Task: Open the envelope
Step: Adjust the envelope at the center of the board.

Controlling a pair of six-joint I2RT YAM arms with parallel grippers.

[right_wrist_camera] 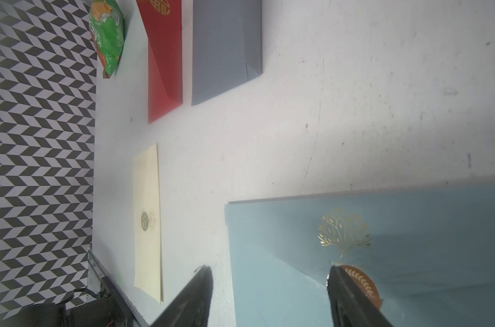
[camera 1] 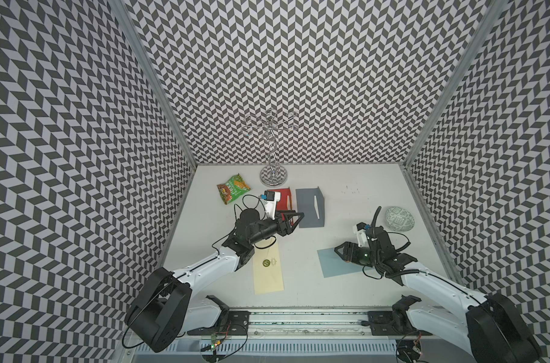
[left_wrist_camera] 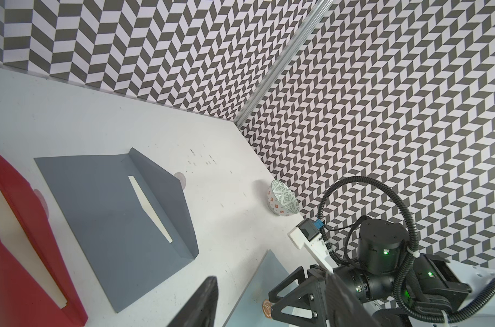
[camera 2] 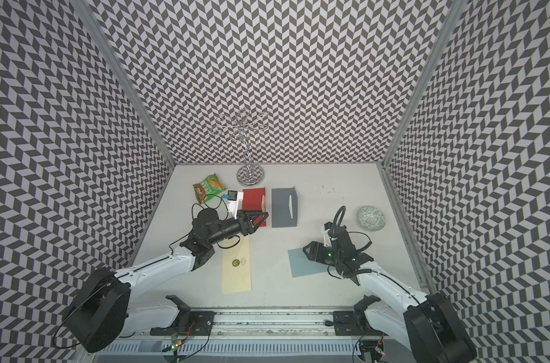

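Right wrist: blue envelope (right_wrist_camera: 424, 240), copper seal (right_wrist_camera: 366, 286)

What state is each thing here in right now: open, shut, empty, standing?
Grey envelope: flap open.
Red envelope: flap open.
Cream envelope: shut, sticker seal on.
Blue envelope: shut, sticker seal on.
Snack bag: looks unopened, lying flat.
Bowl: upright, empty.
Stand: upright, nothing hanging.
Left claw: open, holding nothing.
Right claw: open, holding nothing.
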